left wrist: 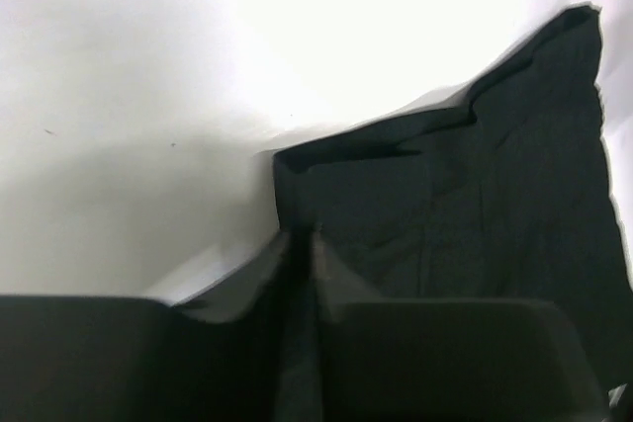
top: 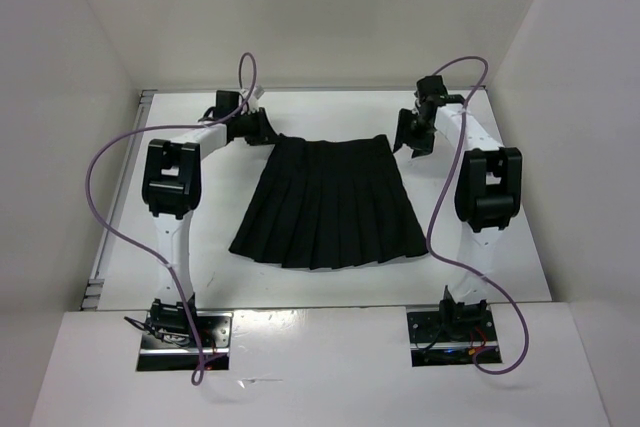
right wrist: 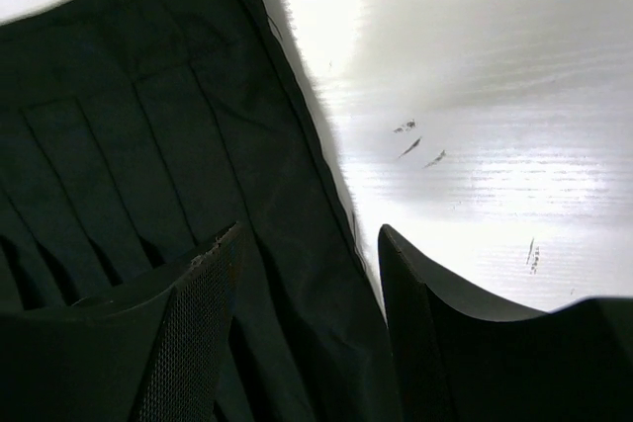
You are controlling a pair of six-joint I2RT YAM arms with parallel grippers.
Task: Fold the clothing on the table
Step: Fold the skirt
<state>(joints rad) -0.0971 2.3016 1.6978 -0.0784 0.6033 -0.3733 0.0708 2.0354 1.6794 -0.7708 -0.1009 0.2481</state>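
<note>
Top external: black pleated skirt (top: 330, 209) lies flat on white table (top: 330, 289).

The skirt (top: 328, 209) is soft black cloth, matt, with pressed pleats and a fine weave that shows close up. Its side edge is a stitched hem. The surface (top: 500, 247) is smooth and white, matt from above with a soft sheen close up, and it carries a few small dark scuffs (right wrist: 420, 145). The right gripper (right wrist: 309, 234) has jaws of smooth, dull black plastic, and one pad (right wrist: 188, 333) has a fine mesh-like texture. The left gripper (left wrist: 300, 239) looks the same matt black. The walls (top: 90, 67) are plain matt white. The arm housings (top: 172, 177) are black plastic with a slight gloss.
</note>
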